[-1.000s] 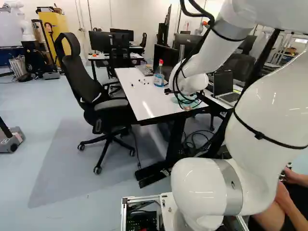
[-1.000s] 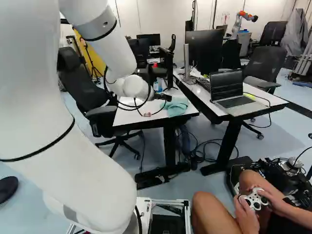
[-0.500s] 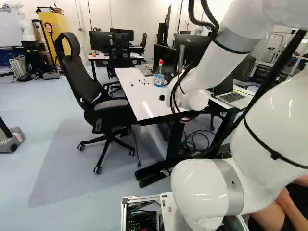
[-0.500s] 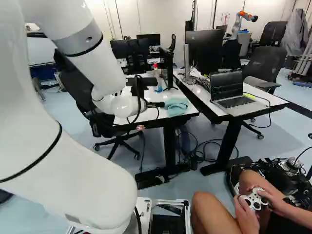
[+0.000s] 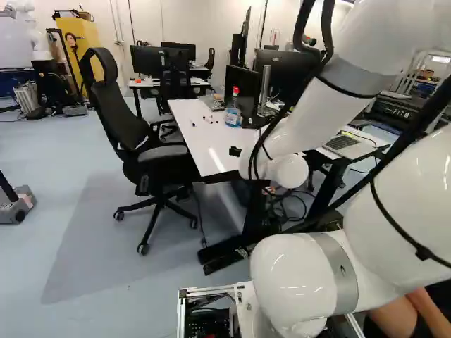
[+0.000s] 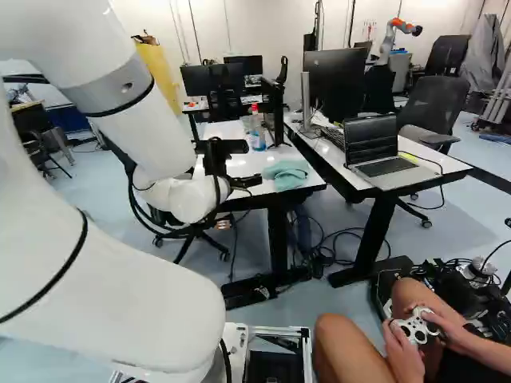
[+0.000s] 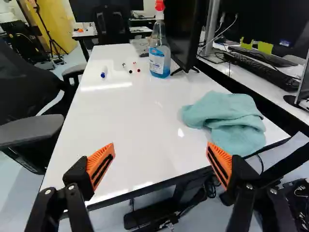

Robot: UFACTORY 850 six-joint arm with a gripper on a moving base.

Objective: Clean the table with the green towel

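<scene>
One spray bottle [image 7: 160, 50], blue liquid [image 7: 167, 67] inside, green towel [image 7: 227, 118] on table [image 7: 128, 123]

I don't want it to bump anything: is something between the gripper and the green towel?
Nothing visible stands between the gripper and the green towel on the table. The spray bottle stands farther back, off that path.

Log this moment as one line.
gripper: open, empty | towel: bunched on table, near its edge | bottle: upright on table | markers: lying on table
</scene>
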